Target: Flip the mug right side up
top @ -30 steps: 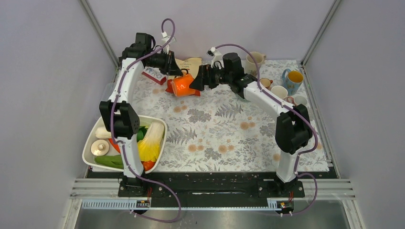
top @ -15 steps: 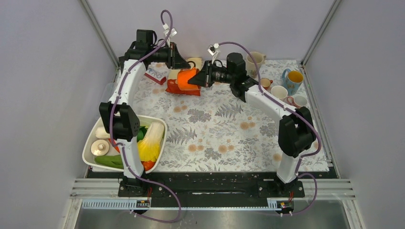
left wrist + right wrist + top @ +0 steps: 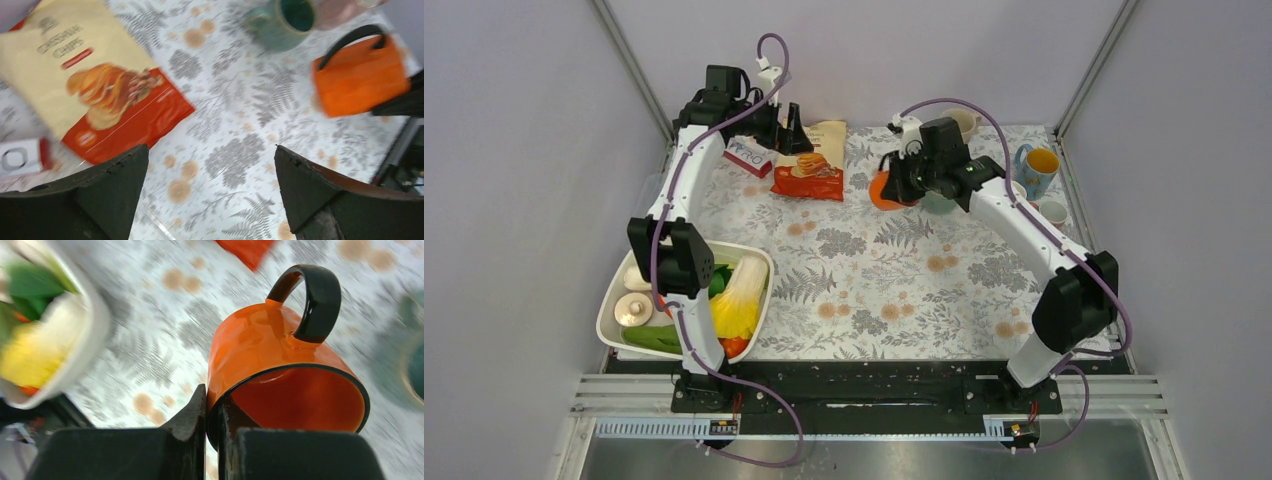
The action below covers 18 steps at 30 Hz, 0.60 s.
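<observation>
Orange glossy mug (image 3: 270, 355), black loop handle (image 3: 315, 300)

chips bag (image 3: 809, 165): flat on table (image 3: 894, 290), rear centre-left
small box (image 3: 746, 157): just left of chips bag
mug (image 3: 881, 190): right of chips bag, left of cups (image 3: 1038, 160)
cups: rear right corner
vegetable bowl (image 3: 606, 312): front left corner
</observation>
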### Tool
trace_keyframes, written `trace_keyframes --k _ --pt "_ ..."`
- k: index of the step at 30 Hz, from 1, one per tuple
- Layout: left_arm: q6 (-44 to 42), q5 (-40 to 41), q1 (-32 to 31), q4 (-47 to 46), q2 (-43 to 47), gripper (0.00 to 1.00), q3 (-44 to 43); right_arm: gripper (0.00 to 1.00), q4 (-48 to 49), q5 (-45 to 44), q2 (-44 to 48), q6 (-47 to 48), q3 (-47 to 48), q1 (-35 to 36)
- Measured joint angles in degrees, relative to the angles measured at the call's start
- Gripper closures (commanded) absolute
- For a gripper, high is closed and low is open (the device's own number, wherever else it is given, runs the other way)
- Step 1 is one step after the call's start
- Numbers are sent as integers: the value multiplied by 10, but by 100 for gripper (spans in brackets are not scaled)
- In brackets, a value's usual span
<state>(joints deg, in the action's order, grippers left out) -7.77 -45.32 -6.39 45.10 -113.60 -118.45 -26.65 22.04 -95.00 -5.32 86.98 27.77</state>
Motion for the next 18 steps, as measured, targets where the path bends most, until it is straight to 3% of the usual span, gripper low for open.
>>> trace_keyframes --k 8,13,18 --pt "-82 177 1 67 0 1 0 100 -193 -184 44 115 -71 -9" --pt "-114 240 2 84 1 1 30 100 -216 -236 43 137 -145 -42" --pt "-126 275 2 94 1 1 58 100 -206 -266 16 144 -160 -74"
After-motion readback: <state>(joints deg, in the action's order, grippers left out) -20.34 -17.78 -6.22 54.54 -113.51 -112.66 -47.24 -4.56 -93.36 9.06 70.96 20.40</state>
